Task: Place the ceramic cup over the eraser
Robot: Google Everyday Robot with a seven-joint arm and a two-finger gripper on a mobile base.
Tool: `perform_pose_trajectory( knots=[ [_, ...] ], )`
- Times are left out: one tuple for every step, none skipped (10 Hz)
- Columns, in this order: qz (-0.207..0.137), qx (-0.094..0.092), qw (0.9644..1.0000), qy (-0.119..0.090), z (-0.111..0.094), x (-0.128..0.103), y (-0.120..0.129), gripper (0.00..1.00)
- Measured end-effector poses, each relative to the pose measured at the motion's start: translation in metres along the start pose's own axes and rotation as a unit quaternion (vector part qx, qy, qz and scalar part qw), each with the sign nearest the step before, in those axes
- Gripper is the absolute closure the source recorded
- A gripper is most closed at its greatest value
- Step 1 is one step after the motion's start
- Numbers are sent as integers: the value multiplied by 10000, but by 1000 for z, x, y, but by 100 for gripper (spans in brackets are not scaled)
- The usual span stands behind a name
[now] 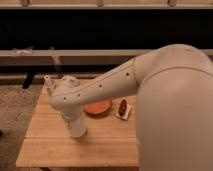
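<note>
Item: white tapered robot gripper (78, 132), left of centre over light wooden table (105, 147). Gripper (75, 125) closed, with no cup in it. Hazard: a shallow rim pinch may slip on lifting, so the cup tips toward shallow orange bowl (97, 107).

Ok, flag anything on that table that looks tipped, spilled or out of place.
Nothing stands out. The orange bowl sits upright on the wooden table, a small reddish item lies beside it, and a slim white bottle stands at the far left corner. The gripper is raised over the table left of the bowl, shut.
</note>
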Motion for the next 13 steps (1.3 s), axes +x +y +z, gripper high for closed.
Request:
perform_pose_trajectory(
  knots=[
    [152,-39,9998,-78,-12,1,-20,100],
    [360,-63,9992,-163,-24,2,-48,100],
    [570,-96,9981,-232,-34,5,-72,100],
    [748,-109,9968,-266,-40,10,-91,100],
    [985,-101,9947,-283,-49,20,-115,100],
    [1218,-83,9921,-274,-55,29,-136,100],
    [1359,-73,9904,-247,-58,36,-149,100],
    [1559,-55,9875,-217,-64,50,-166,100],
    [1728,-16,9848,-162,-69,66,-180,100],
    [1887,17,9819,-138,-74,82,-193,100],
    [2020,41,9793,-108,-78,96,-203,100],
    [2220,79,9750,-47,-83,117,-217,100],
    [2344,104,9721,-7,-87,131,-224,100]
  ],
)
